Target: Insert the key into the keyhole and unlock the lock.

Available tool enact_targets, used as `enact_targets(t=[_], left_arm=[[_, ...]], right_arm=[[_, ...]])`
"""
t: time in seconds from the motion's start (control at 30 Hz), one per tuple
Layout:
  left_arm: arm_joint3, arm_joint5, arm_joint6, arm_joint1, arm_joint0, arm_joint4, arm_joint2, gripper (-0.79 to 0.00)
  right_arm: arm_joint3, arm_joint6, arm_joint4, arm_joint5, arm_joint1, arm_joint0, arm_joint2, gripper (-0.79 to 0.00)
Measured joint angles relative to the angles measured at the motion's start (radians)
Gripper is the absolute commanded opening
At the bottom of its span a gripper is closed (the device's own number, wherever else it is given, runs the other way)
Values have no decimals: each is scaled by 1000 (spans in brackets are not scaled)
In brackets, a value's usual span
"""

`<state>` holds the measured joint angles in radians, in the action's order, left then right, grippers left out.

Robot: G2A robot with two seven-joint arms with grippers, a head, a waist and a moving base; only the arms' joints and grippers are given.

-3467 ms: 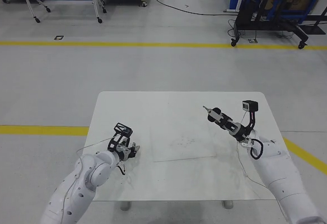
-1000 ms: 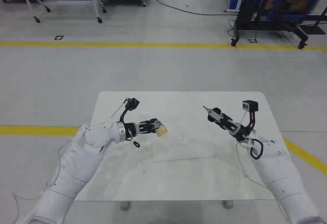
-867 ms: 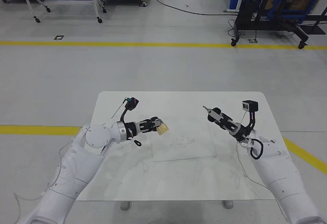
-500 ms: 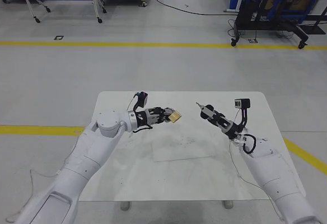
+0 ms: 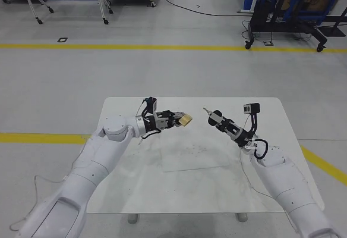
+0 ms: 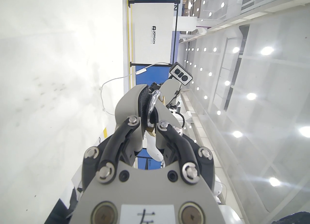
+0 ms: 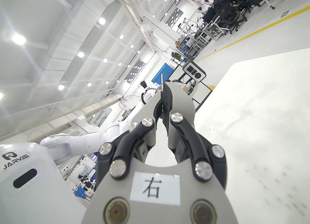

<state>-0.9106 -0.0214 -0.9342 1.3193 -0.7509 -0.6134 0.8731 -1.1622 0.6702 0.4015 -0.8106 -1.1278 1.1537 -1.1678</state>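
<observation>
A brass padlock [image 5: 186, 120] hangs in the air over the far middle of the white table [image 5: 132, 190], with my left gripper [image 5: 176, 119] shut on it. In the left wrist view the left gripper [image 6: 151, 95] clamps the lock's silver shackle [image 6: 153, 103]. Just to the right of the lock, my right gripper [image 5: 215, 118] is shut on a thin silver key [image 5: 206, 110] that points toward the lock, a short gap away. In the right wrist view the key [image 7: 161, 81] sticks out past the shut right gripper [image 7: 164, 90], and the lock [image 7: 186, 87] shows beyond it.
A faint rectangular mat [image 5: 194, 154] lies at the table's middle, below both grippers. Yellow floor lines [image 5: 161, 46] run behind and beside the table. A black wheeled frame [image 5: 286, 27] stands far back on the right.
My left arm has lifted the padlock from the table's front left up and rightward to the far middle. My right arm has brought the key leftward, closer to the lock.
</observation>
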Motion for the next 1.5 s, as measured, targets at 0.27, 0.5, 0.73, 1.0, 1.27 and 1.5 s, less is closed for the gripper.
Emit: enact_targets(t=[0.27,0.5,0.73,1.0,1.27,1.5], left_arm=[[56,42,-87,26,-1,-116,-12,-785],[81,50,-118,42,8,-139,-21,-785],[97,50,-147,48,14,-139,-18,-785],[116,66,-105,53,15,-175,14,-785],[119,87,-80,60,16,-176,19,-785],[133,68,15,67,20,-200,47,-785]], right_arm=[[-36,-134,-55,71,-26,-11,53,-785],[-21,-199,-58,50,-40,-28,60,-785],[1,-250,-118,61,-56,-42,85,-785],[-10,-198,-81,35,-67,-23,111,-785],[-12,-174,-71,37,-67,-11,96,-785],[-35,-182,-105,28,-71,12,99,-785]])
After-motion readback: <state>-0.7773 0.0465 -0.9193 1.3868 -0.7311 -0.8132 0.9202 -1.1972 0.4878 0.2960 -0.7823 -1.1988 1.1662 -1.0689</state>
